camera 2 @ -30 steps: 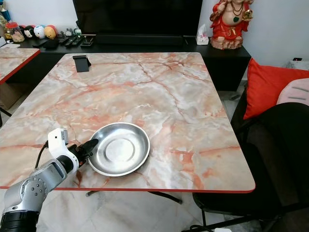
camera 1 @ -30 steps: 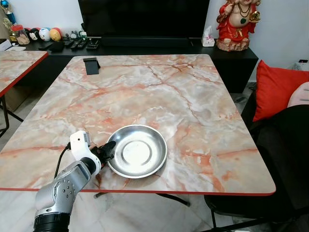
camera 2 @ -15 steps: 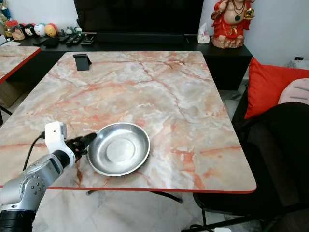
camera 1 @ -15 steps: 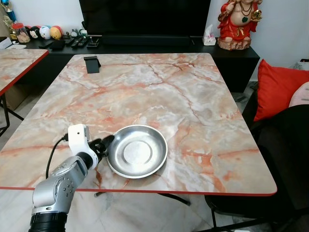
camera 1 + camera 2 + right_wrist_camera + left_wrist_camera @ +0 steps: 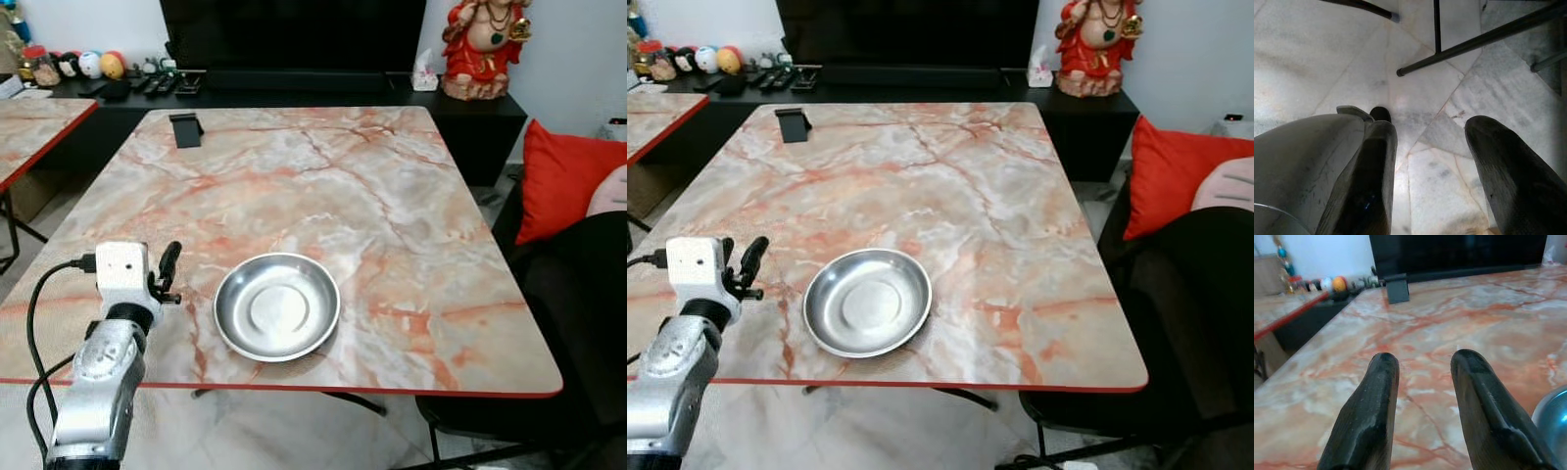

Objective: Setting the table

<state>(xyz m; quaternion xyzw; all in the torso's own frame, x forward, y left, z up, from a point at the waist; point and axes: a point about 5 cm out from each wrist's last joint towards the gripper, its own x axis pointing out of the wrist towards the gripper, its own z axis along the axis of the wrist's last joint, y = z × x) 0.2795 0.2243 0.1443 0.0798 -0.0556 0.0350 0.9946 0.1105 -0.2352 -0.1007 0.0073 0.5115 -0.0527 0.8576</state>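
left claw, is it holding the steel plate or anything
Nothing is held. The left claw is open, apart from the steel plate on the table.

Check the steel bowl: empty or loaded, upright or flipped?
Empty and upright. The steel bowl rests flat on the marble table, its bare inside facing up. The left gripper is open, apart from its rim.

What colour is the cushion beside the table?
Red; the cushion shows best in the left eye view.
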